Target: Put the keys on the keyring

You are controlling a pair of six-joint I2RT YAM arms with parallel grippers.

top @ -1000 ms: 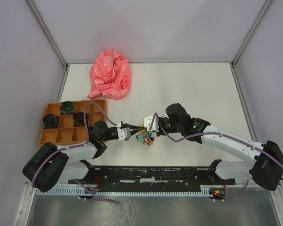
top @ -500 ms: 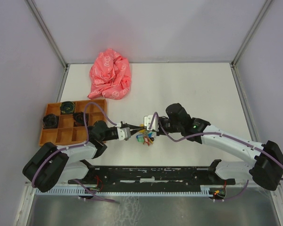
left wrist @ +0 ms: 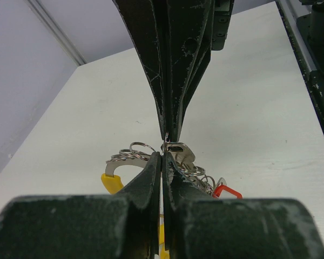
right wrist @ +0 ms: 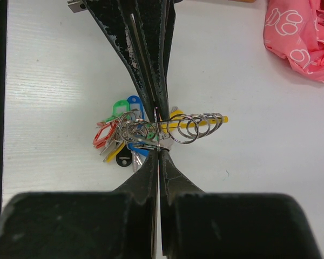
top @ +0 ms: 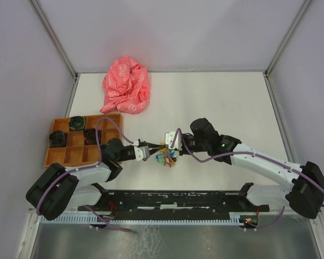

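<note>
Presses left end effector (left wrist: 162, 157) and right end effector (right wrist: 159, 154) tip to tip, both fully closed, at the keyring (right wrist: 134, 129) over the worktop (right wrist: 259, 162), actual hold unclear, with the keys (right wrist: 116, 144) bunched just beside the tips.
</note>
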